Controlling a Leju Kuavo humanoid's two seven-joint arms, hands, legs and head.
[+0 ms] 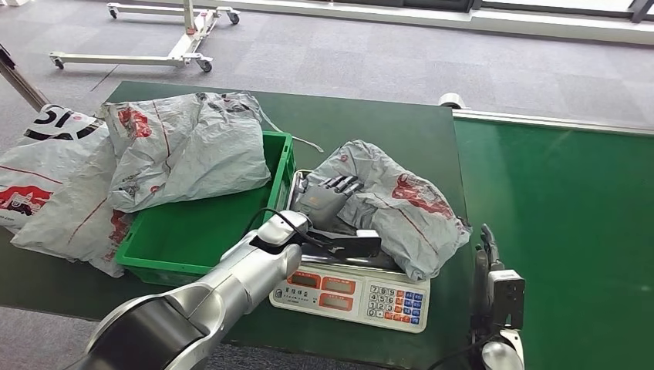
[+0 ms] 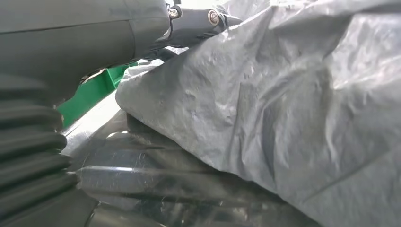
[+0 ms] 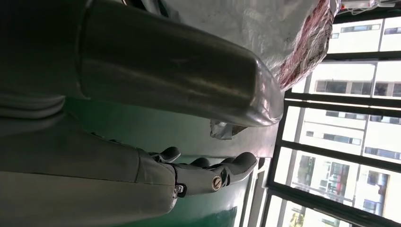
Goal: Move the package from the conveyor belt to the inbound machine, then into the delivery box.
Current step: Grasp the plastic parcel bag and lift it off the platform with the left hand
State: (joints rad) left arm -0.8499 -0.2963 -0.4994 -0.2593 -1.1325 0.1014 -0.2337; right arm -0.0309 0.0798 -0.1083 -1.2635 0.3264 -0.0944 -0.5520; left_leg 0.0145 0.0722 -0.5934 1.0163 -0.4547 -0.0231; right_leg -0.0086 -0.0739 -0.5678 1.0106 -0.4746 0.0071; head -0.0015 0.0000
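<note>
The grey package point(image 1: 393, 204) with red print lies crumpled on the steel pan of the weighing scale point(image 1: 351, 294), the inbound machine. My left hand point(image 1: 328, 199) reaches across the scale and rests open on the package's left edge, fingers point(image 1: 343, 183) laid over it. The left wrist view has the package point(image 2: 293, 104) close up, its edge raised above the shiny pan point(image 2: 156, 179). The green delivery box point(image 1: 197, 231) stands just left of the scale. My right hand point(image 1: 489, 262) hangs low beside the table's right front edge, fingers point(image 3: 203, 172) loosely apart and holding nothing.
Another grey package point(image 1: 185, 146) lies over the box's far rim and a white one point(image 1: 46, 181) rests left of it. The green conveyor belt point(image 1: 555, 208) runs along the right. A wheeled metal frame point(image 1: 181, 46) stands on the carpet beyond the table.
</note>
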